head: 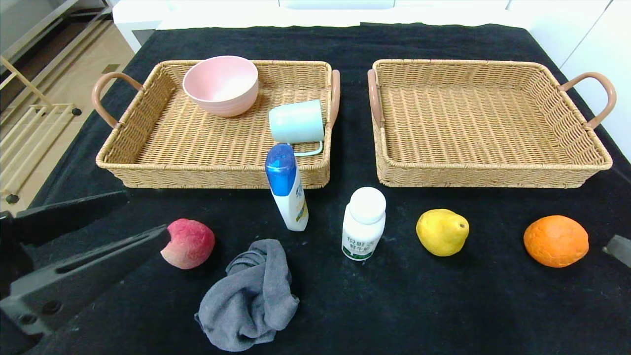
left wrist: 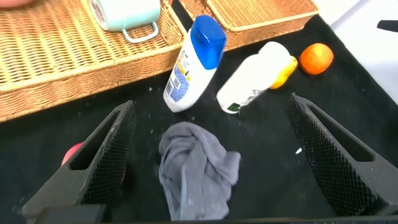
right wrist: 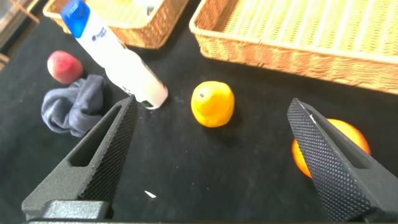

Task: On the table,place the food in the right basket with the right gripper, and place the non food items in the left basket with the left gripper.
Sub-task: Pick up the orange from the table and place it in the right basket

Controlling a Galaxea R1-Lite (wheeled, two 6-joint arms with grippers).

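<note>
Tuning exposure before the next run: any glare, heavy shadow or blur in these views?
Head view: even light, white surfaces behind the table blown out, left gripper soft up close. Left wrist view: cloth slightly soft, shadows faint. Right wrist view: orange partly hidden behind a finger, no glare.

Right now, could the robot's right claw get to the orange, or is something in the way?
Probably yes. The right gripper hangs open above the table, with the orange lying alone just beneath one finger, nothing between them.
</note>
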